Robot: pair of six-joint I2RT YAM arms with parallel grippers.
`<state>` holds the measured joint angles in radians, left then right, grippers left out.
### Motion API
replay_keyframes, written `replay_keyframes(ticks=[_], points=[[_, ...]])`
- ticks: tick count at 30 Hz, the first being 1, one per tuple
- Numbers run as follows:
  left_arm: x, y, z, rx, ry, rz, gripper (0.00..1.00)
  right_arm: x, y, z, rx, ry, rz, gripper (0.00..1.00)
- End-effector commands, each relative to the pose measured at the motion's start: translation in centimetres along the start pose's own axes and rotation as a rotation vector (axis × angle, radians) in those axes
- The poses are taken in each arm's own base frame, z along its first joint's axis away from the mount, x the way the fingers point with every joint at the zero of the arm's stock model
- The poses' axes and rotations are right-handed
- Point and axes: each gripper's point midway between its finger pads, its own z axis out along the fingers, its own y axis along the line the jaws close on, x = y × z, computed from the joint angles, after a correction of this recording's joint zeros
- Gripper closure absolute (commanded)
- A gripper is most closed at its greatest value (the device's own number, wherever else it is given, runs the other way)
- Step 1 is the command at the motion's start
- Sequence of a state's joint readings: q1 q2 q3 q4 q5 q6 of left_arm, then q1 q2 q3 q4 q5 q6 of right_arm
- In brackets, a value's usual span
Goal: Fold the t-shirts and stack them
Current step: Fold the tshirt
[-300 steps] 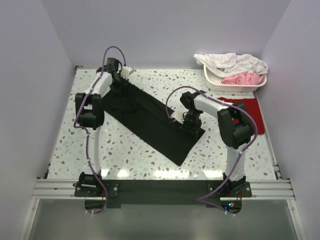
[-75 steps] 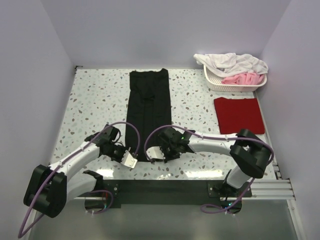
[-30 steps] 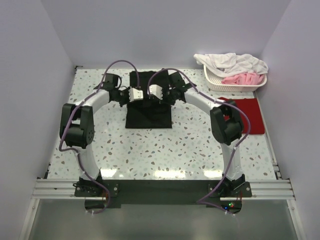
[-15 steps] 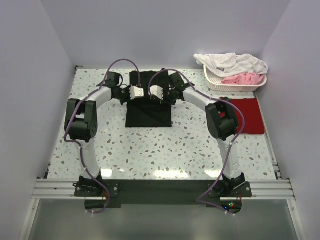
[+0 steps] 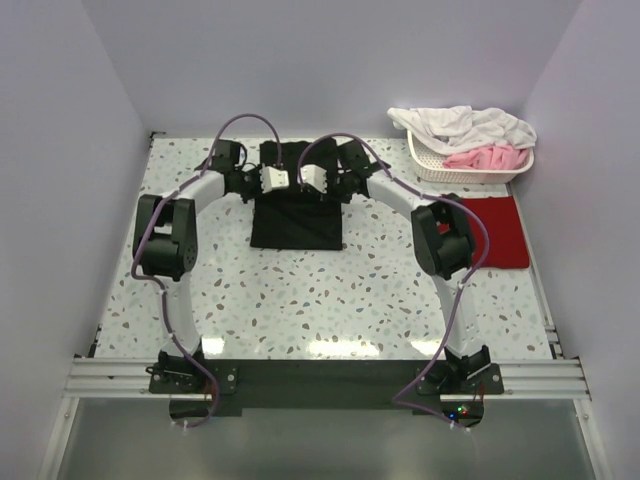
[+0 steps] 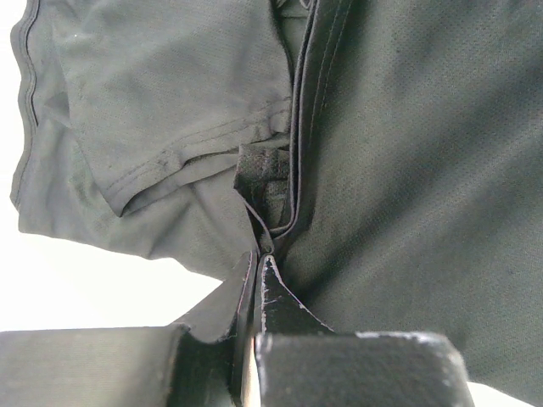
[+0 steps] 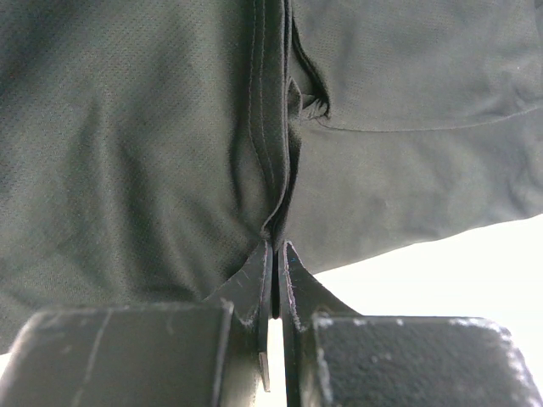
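1. Speckled white desk (image 5: pixel 300 300) between pale lilac walls (image 5: pixel 330 60); both arms reach to its far side and over the middle of the black t-shirt (image 5: pixel 295 222)
2. Left claw (image 6: pixel 257 264) is clenched on a doubled hem of the black t-shirt. Its tips almost meet, with only a thin ridge of cloth running out beyond them, and a sleeve (image 6: pixel 170 110) lies just left of that ridge
3. Right claw (image 7: pixel 277 253) is likewise pinched tight on a stitched fold of the same shirt; how deep the cloth sits between the tips is hidden
4. From above, the claws sit side by side and near each other, their tips covered by the white wrist housings
5. Nearward of both claws the shirt lies flat as a folded rectangle
6. Well right of the right claw lies the folded dark red t-shirt (image 5: pixel 500 232), its left edge cut off by the right arm's elbow (image 5: pixel 443 240)
7. Behind the red t-shirt stands a basket (image 5: pixel 460 174) heaped with white cloth (image 5: pixel 460 125) and pink cloth (image 5: pixel 485 157); the garments cannot be made out
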<state>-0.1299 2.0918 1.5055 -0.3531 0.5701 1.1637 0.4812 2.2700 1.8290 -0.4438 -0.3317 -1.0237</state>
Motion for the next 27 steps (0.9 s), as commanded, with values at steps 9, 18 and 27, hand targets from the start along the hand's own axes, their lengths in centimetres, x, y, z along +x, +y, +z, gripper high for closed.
replay_keyframes(ticks=[9,18,27], points=[[0.7,3.6,-1.4,-0.119,0.031,-0.058,0.68,-0.3,-3.9,-0.5,0.114,0.023,-0.014,0.77],[-1.5,0.5,-7.8,-0.072,-0.029,-0.164,0.62,-1.1,-0.2,-7.1,0.041,0.037,0.057,0.52],[-1.6,-8.9,-8.8,0.084,-0.060,-0.191,0.60,-2.7,8.4,-9.3,-0.137,0.020,0.103,0.60]])
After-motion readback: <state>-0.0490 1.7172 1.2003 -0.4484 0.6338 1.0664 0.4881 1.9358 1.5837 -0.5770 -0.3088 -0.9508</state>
